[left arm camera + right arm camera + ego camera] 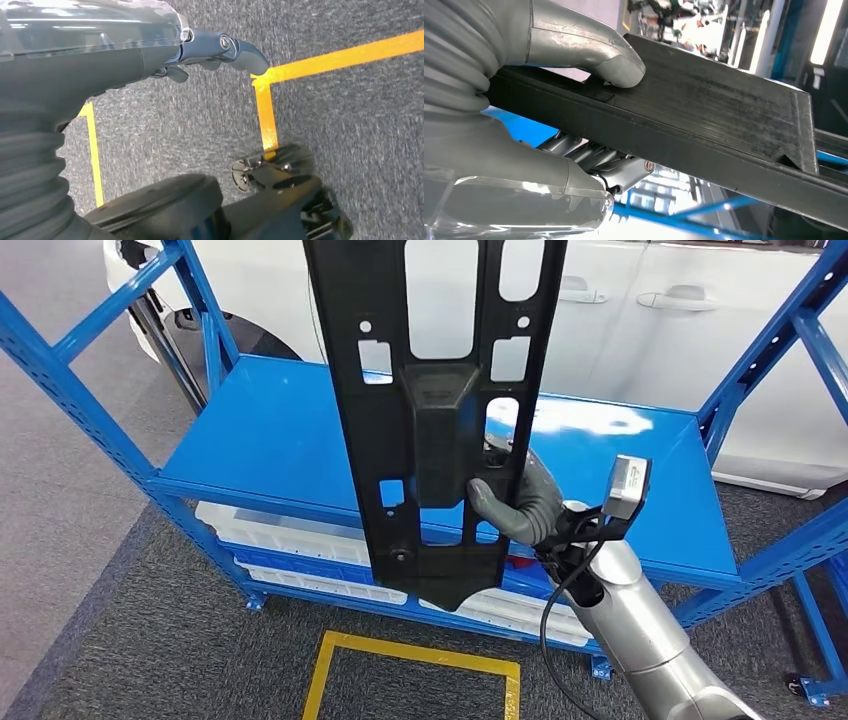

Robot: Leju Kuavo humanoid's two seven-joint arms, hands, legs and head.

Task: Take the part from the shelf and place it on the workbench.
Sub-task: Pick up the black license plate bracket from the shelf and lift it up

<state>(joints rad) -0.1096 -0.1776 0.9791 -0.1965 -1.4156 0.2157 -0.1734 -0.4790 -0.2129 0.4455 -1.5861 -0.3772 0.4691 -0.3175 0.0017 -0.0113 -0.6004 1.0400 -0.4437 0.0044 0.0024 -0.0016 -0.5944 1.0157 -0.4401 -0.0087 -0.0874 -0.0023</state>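
Observation:
The part [430,420] is a long black plastic panel with several cut-outs and a raised block at its middle. It stands upright in the air in front of the blue shelf [270,430]. My right hand [520,500] grips it at the raised block, thumb on the near face and fingers behind. In the right wrist view the thumb [594,50] presses on the part [724,105] and the fingers clamp it from the other side. My left hand [150,55] hangs over the grey floor and holds nothing.
The shelf's top board is bare; white trays [270,535] lie on its lower level. Blue uprights [60,370] flank it. A white car [640,320] stands behind. Yellow tape [410,652] marks a rectangle on the grey carpet before the shelf.

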